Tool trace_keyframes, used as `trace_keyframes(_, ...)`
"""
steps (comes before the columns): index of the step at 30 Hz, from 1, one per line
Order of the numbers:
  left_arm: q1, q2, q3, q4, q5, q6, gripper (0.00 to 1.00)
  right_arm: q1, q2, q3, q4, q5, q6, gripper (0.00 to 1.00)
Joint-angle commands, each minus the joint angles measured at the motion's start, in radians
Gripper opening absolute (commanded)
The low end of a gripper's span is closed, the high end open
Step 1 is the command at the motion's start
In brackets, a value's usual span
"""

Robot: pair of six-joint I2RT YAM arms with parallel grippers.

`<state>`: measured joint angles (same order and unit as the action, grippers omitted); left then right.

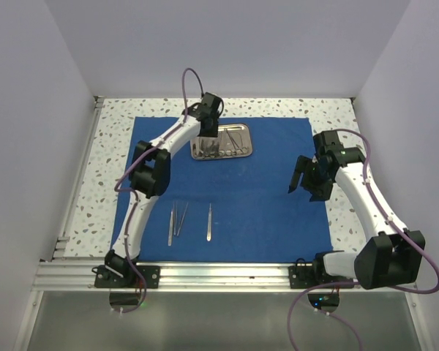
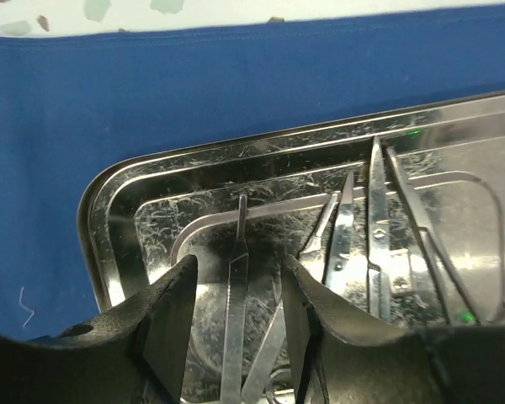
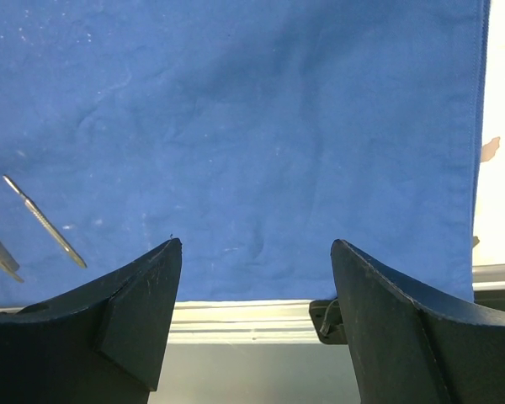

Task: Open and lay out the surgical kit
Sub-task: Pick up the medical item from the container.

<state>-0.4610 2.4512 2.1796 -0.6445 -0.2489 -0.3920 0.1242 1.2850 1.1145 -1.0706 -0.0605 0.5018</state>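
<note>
The royal-blue cloth [image 1: 263, 197] lies spread flat on the table. The shiny steel tray [image 1: 241, 151] sits at its far middle and holds several slim steel instruments. My left gripper [image 1: 207, 142] is down in the tray's left part. In the left wrist view its jaws [image 2: 240, 263] stand open on either side of a slim steel handle [image 2: 236, 278], beside scissors [image 2: 374, 244] in the tray [image 2: 151, 181]. Three instruments [image 1: 180, 219] lie on the cloth near the front left. My right gripper [image 1: 301, 181] hovers open and empty [image 3: 254, 244] over the cloth's right side [image 3: 261, 109].
The speckled tabletop [image 1: 113, 146] borders the cloth. A metal rail [image 1: 219, 274] runs along the near edge. White walls close the left, far and right sides. In the right wrist view a laid-out steel handle [image 3: 44, 220] lies on the cloth at the left.
</note>
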Motion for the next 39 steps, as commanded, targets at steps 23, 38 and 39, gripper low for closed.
trace_keyframes(23,0.096,0.175,0.048,0.011,-0.030,0.084,0.32,-0.001,0.123,0.077,0.081,0.011,0.060,0.75)
trace_keyframes(38,0.088,0.198,-0.003,-0.018,0.100,0.105,0.02,-0.001,0.099,0.018,0.092,0.004,0.072,0.75)
trace_keyframes(39,0.087,0.209,0.000,-0.026,0.099,0.104,0.00,-0.001,0.097,0.018,0.089,0.004,0.072,0.75)
